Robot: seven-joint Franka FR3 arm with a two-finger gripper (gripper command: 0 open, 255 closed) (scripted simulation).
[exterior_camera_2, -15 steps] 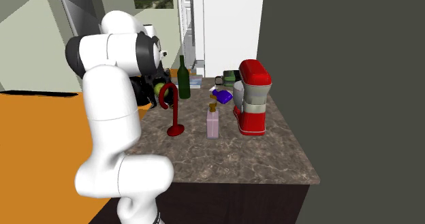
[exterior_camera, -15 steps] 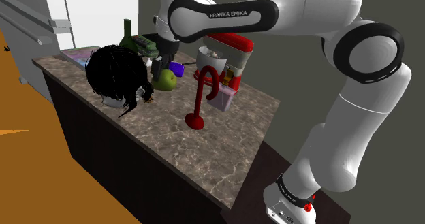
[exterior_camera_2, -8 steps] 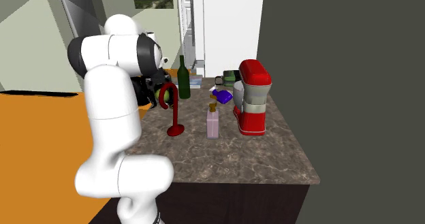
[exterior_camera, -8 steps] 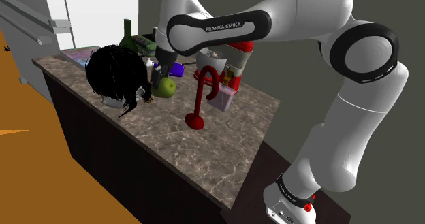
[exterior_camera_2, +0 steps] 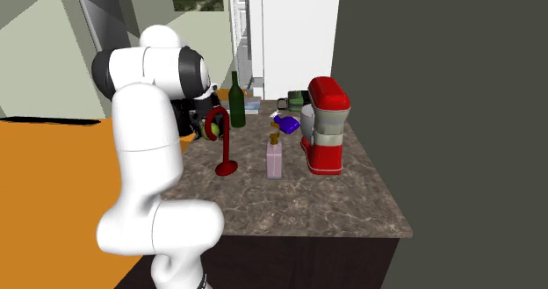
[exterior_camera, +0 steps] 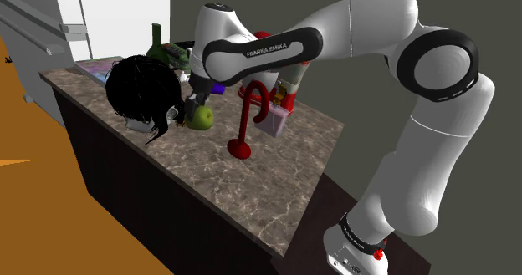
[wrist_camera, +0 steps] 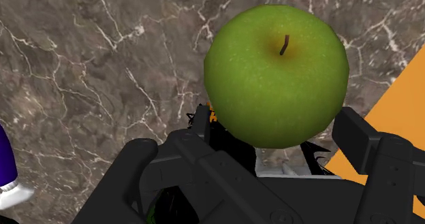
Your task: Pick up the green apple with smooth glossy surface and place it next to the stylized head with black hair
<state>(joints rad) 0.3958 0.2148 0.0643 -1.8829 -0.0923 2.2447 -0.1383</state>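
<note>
**A:** anyone got a look at the arm (exterior_camera: 435, 148)? what's the finish like?

**B:** glossy white shells, fat rounded links. Big black rings (exterior_camera: 439, 60) at the joints, plus a black band with white "FRANKA EMIKA" lettering (exterior_camera: 269, 48).

**A:** and the hand end?

**B:** gripper (wrist_camera: 280, 131) is all black, blocky and angular, pretty matte. The bottom collar (exterior_camera: 355, 236) is black too, with tiny white text and a couple of red bits (exterior_camera: 379, 252).

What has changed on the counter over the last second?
The gripper, shut on the green apple, has carried it downward toward the counter, ending beside the black-haired head. Nothing was let go. The head, the red hook stand and the pink bottle stayed put.
</note>
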